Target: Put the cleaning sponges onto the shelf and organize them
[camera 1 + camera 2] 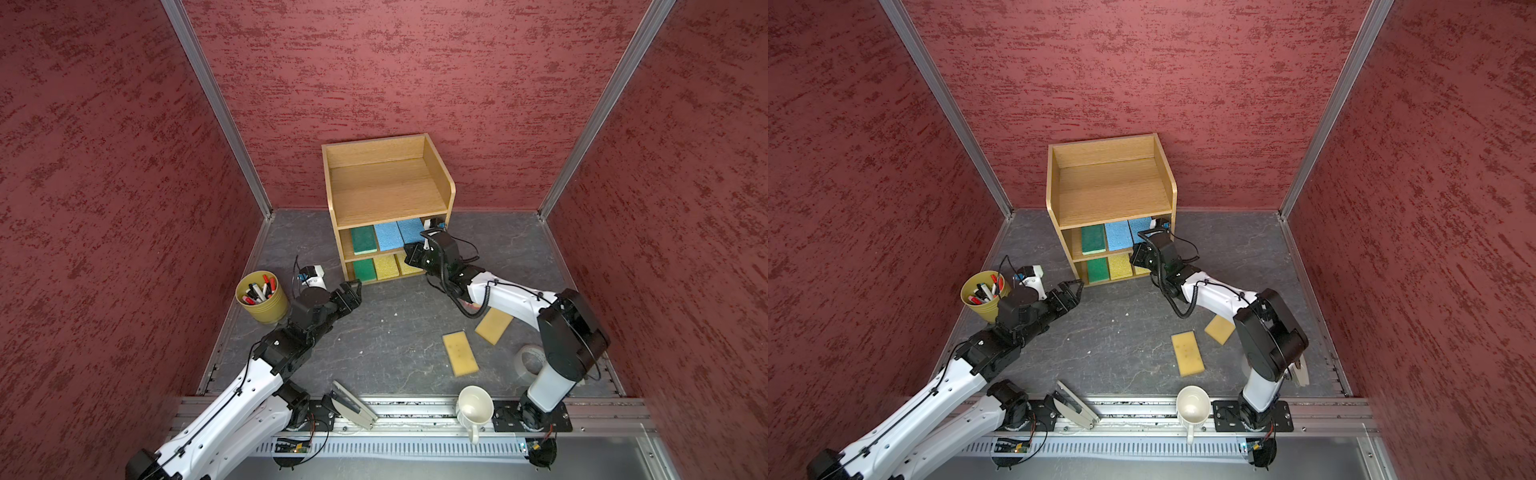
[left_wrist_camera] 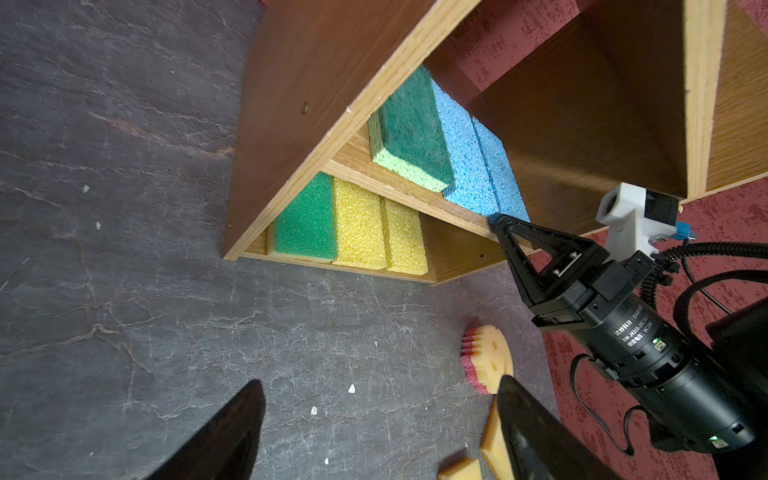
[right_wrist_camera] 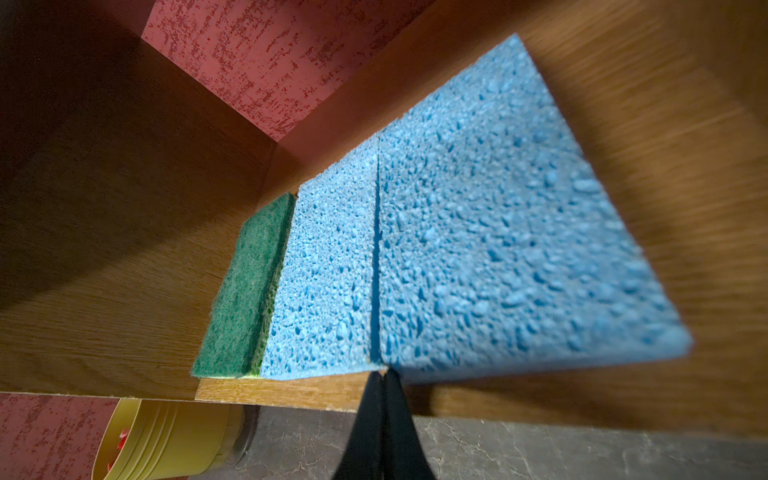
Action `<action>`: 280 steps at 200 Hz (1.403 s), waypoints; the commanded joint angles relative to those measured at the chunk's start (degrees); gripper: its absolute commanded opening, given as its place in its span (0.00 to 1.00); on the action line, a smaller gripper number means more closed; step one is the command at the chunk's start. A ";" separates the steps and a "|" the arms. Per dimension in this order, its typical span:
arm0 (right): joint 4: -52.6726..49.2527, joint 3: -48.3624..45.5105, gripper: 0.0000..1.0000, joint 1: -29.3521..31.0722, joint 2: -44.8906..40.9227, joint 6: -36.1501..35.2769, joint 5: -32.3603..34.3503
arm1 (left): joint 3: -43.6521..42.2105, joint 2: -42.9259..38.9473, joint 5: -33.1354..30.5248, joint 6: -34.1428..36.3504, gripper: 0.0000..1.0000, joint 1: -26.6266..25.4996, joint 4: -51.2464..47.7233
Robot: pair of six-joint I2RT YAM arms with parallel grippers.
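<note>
The wooden shelf point(image 1: 390, 187) stands at the back. Its middle tier holds a green sponge point(image 1: 363, 240) and two blue sponges point(image 1: 387, 236) point(image 3: 498, 232). The bottom tier holds a green one point(image 1: 365, 270) and two yellow ones point(image 1: 386, 267) point(image 2: 405, 237). Two tan sponges point(image 1: 460, 353) point(image 1: 493, 325) lie on the floor. The round smiley sponge point(image 2: 488, 359) lies by the right arm. My right gripper point(image 3: 382, 376) is shut and empty, its tips at the front edge between the blue sponges. My left gripper point(image 2: 381, 380) hangs open and empty over bare floor, left of the shelf.
A yellow cup of pens point(image 1: 262, 297) stands at the left, behind my left arm. A white mug point(image 1: 475, 407) and a grey stapler-like tool point(image 1: 353, 403) sit on the front rail. A tape roll point(image 1: 530, 359) lies beside the right arm's base.
</note>
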 commanded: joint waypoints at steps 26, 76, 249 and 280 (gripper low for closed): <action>0.45 2.16 0.05 -0.41 1.65 0.15 0.59 | -0.43 -0.11 0.55 0.57 0.87 0.62 -0.28; 0.01 0.27 0.05 -0.59 -1.30 -0.27 1.37 | -0.53 -0.22 0.52 0.54 0.87 0.75 -0.26; -50.45 -19.96 0.35 -0.87 -34.81 -3.56 9.55 | -0.30 0.40 1.38 1.23 0.86 -1.06 0.12; -54.22 -25.29 0.53 -1.15 -34.67 -2.91 1.57 | 0.40 2.14 0.38 2.33 0.85 -4.56 1.72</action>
